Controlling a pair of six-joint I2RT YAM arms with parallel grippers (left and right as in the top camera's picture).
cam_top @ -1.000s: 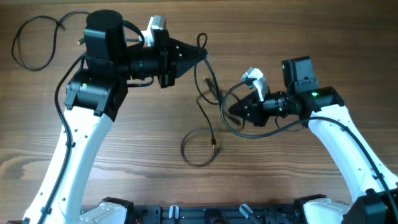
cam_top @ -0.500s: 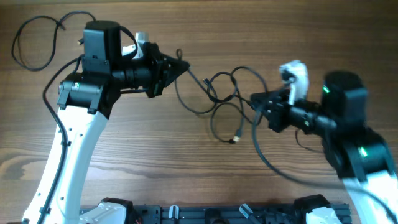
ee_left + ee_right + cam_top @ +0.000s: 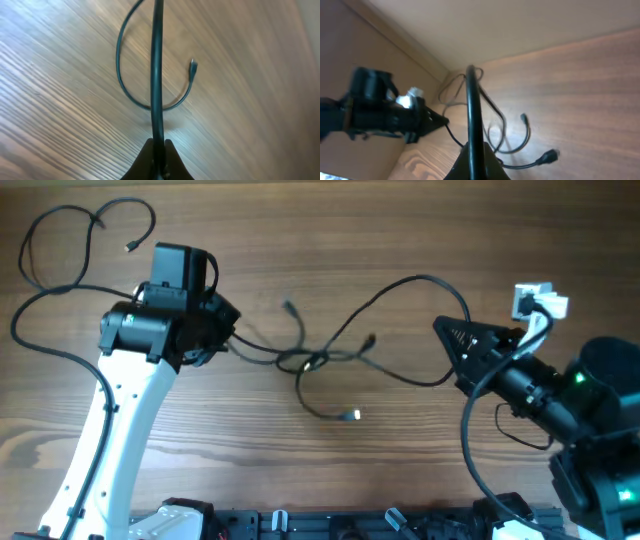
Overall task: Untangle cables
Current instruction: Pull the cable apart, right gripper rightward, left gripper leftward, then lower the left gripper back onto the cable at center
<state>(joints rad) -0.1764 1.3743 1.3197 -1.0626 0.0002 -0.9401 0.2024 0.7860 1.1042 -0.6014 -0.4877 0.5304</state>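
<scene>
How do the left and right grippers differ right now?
The left gripper holds its cable close to the knot; the right gripper holds its own far from it, across a long arc. From overhead, the left gripper is mostly hidden by its arm; the right gripper's pointed tip shows plainly. Both are shut on thin black cord.

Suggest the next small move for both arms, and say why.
Probably draw the right gripper slightly rightward, away from the left gripper. Both are shut on cables, and the strands between them cross in a tangle about midway, with a silver-tipped plug lying loose below it. More spread may open that crossing.
</scene>
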